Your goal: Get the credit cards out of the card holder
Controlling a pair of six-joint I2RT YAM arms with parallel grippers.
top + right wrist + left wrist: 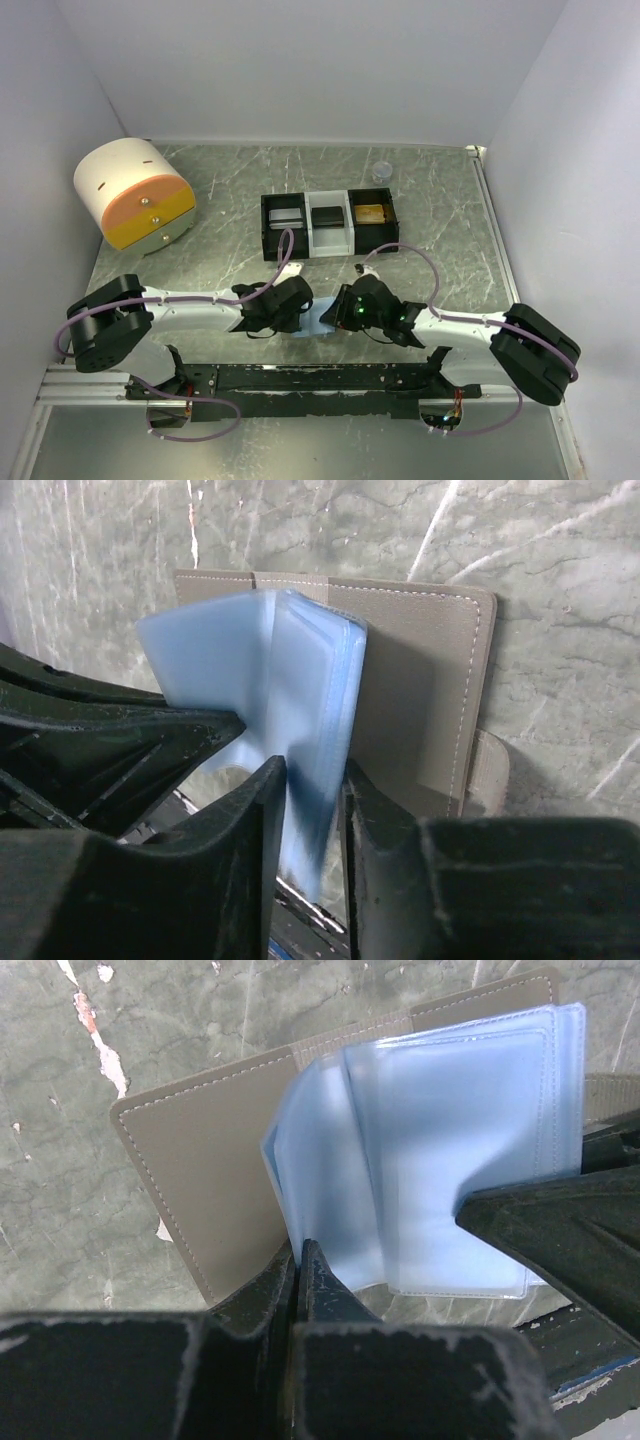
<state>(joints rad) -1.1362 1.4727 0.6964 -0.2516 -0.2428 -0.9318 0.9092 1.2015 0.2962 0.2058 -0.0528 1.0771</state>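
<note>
The card holder (205,1175) lies open on the marbled table, grey leaves down and pale blue sleeves (450,1130) standing up. From above it shows only as a blue patch (318,323) between the two grippers. My left gripper (298,1250) is shut on the near edge of one blue sleeve; in the top view it (300,305) sits left of the holder. My right gripper (314,780) straddles a bundle of sleeves (300,670), its fingers still closing around it. Its fingers (560,1225) show at the right of the left wrist view. The sleeves are blurred, and no credit cards can be made out in them.
A black-and-white three-compartment tray (267,228) stands just beyond the grippers, with a flat card in each compartment, the right one gold (370,214). A round white-and-orange drawer box (135,195) sits far left. A small clear cap (381,171) lies behind the tray. White walls enclose the table.
</note>
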